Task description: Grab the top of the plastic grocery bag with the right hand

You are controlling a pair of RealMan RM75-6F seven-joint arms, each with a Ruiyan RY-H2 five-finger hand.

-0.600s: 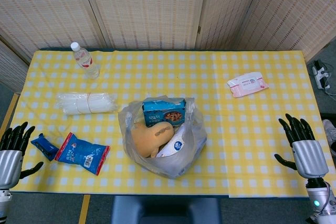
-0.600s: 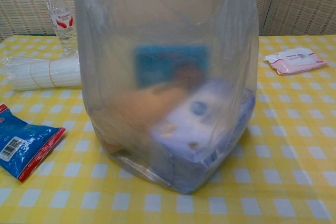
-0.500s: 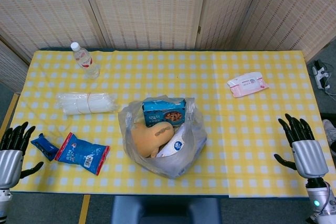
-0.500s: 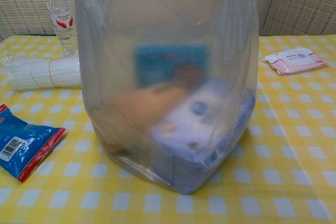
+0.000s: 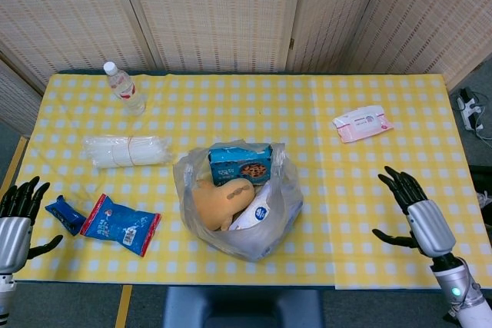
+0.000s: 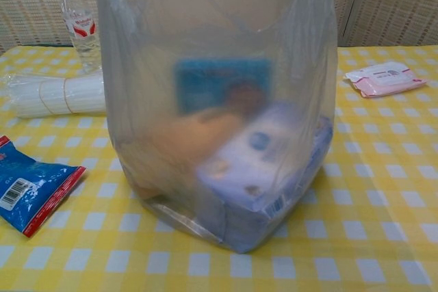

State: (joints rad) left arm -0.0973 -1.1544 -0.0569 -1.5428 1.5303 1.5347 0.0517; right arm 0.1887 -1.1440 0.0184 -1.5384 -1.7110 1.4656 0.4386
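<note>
Approach is the step in hand: the right hand (image 5: 411, 217) hovers over the near right part of the table (image 5: 384, 167) with its fingers spread apart and nothing in them, and it is well apart from the plastic grocery bag (image 5: 238, 201). The bag stands off to that hand's left, at the middle of the near edge, its mouth open upward and its top film loose and crumpled around the goods inside: a blue box (image 5: 241, 162), a tan plush toy (image 5: 219, 201) and a white pack (image 5: 257, 213).

By this reading nothing of the grab is done yet. The next move calls for the right hand to travel leftward to the bag's rim on its own side, come in above the contents, and close its fingers on the gathered film and not on the box beneath. Thin, slack plastic will likely slip or fold away unless a good bunch is caught.

The left hand (image 5: 15, 220) waits at the far left edge, fingers apart and empty, just beside a small blue packet (image 5: 65, 215).

Only the head view shows either hand and the open mouth of the bag. The chest view shows neither hand; there the bag (image 6: 215, 100) fills the middle, and its upright translucent wall and height above the tablecloth are plain.
</note>
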